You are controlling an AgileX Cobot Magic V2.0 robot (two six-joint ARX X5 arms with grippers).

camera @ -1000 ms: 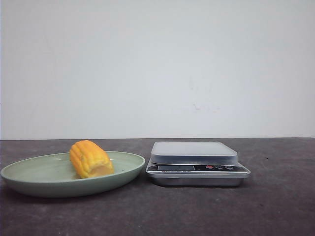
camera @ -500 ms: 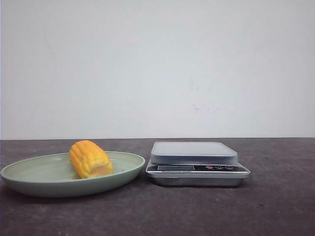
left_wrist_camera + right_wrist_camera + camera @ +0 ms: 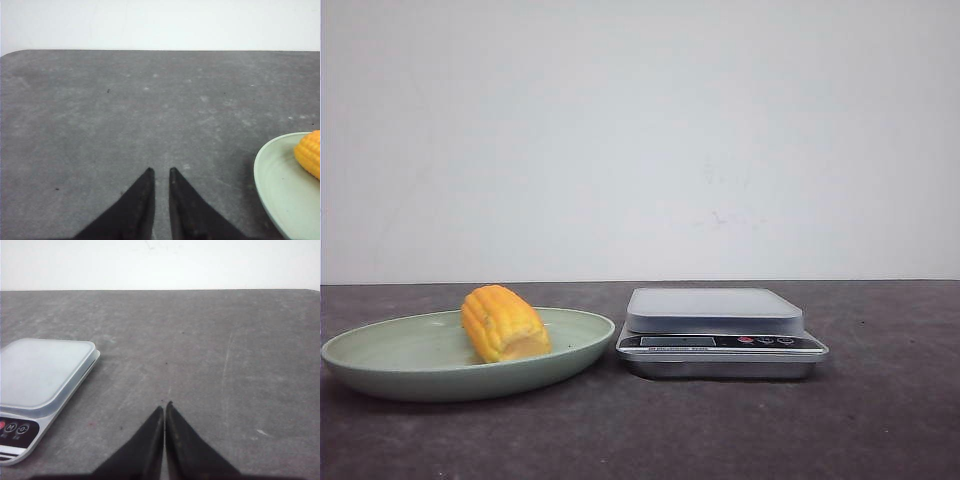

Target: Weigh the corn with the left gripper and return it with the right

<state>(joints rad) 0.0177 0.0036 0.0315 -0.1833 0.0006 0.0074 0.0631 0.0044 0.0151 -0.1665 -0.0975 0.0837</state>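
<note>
The corn (image 3: 505, 322), a stubby yellow-orange cob piece, lies on its side in a pale green plate (image 3: 380, 365) at the front left. A silver digital scale (image 3: 715, 310) with an empty platform stands just to the plate's right. Neither gripper shows in the front view. My left gripper (image 3: 160, 171) hovers over bare table with a narrow gap between its black fingertips, empty. The plate's rim (image 3: 272, 192) and part of the corn (image 3: 310, 152) lie off to its side. My right gripper (image 3: 164, 406) is shut and empty over bare table, beside the scale (image 3: 40, 370).
The dark grey tabletop (image 3: 880, 420) runs back to a plain white wall. The scale's buttons (image 3: 12, 428) face the front edge.
</note>
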